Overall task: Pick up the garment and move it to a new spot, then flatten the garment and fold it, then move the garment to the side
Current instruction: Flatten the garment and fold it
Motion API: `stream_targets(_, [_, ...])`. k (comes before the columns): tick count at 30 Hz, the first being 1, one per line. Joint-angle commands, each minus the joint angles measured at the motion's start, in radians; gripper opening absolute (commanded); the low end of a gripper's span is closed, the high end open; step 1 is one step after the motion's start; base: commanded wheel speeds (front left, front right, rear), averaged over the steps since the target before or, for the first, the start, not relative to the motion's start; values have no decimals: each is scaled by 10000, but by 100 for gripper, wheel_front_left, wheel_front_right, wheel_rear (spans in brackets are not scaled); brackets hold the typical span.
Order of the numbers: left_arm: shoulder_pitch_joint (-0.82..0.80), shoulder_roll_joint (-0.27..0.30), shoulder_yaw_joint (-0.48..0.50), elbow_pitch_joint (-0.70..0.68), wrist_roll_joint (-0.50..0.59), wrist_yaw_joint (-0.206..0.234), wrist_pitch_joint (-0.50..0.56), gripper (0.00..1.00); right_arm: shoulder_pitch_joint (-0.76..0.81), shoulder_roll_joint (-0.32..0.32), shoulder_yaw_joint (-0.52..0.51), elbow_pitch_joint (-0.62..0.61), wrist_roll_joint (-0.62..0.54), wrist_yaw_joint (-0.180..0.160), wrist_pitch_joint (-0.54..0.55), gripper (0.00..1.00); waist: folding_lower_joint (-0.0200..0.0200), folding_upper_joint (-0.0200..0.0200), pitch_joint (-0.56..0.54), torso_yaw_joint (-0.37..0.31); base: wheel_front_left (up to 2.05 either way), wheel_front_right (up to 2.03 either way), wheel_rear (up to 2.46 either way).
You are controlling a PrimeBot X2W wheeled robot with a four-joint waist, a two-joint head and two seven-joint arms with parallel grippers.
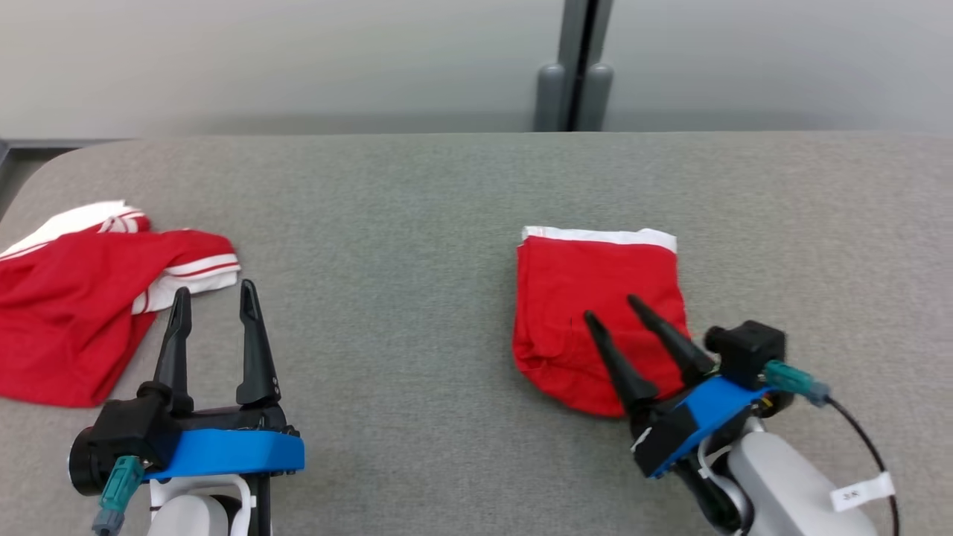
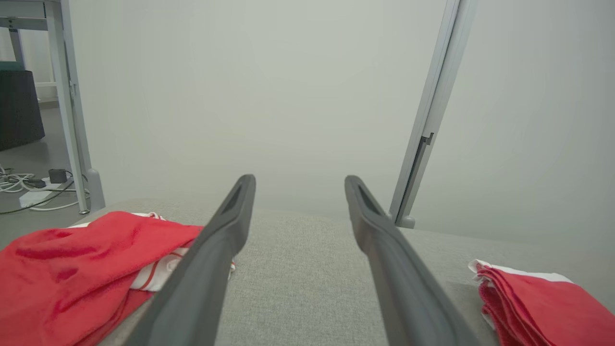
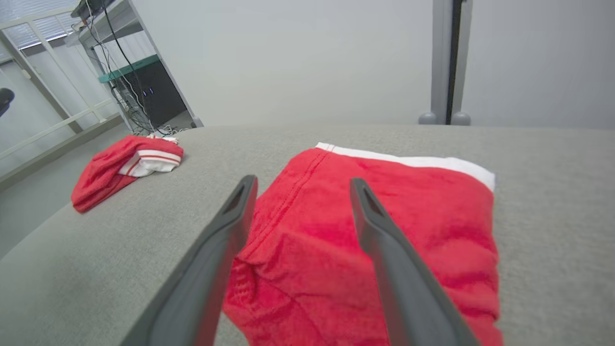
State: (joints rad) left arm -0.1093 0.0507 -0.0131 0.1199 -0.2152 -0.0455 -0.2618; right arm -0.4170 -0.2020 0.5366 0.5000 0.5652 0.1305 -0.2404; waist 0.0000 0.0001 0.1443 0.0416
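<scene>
Our folded red cloth garment with white waistband (image 1: 581, 275) lies right of centre on the grey fabric surface (image 1: 417, 223); right pincer (image 1: 610, 307) and left pincer (image 1: 214, 289) stand spread, empty. We judge only withdrawal remains.

No writing can be read with any certainty; the one candidate is a white tag (image 1: 862, 491) wrapped around the black cable (image 1: 856, 430) beside the pale right forearm (image 1: 782, 476), at the head view's lower right; it bears a short dark print (a few characters, too small and blurred to make out).
</scene>
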Motion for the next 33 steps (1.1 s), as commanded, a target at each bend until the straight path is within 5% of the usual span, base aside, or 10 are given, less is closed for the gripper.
stream_targets(1, [-61, -6, 37, 37, 84, -43, -47, 100, 280, -127, -369, -215, -137, 5, -121, 100, 0, -1, -181, -297, 0, 0, 0])
stream_targets(19, [465, 215, 321, 744, 629, -59, -47, 100, 2270, 351, -4312, -2245, -1896, 6, -260, 100, 0, -1, -799, -1092, 0, 0, 0])
stream_targets(33, [1219, 429, 156, 488, 852, 214, 389, 100, 3529, 1097, -5281, -3484, -3218, 6, 214, 100, 0, -1, -1147, -775, 0, 0, 0])
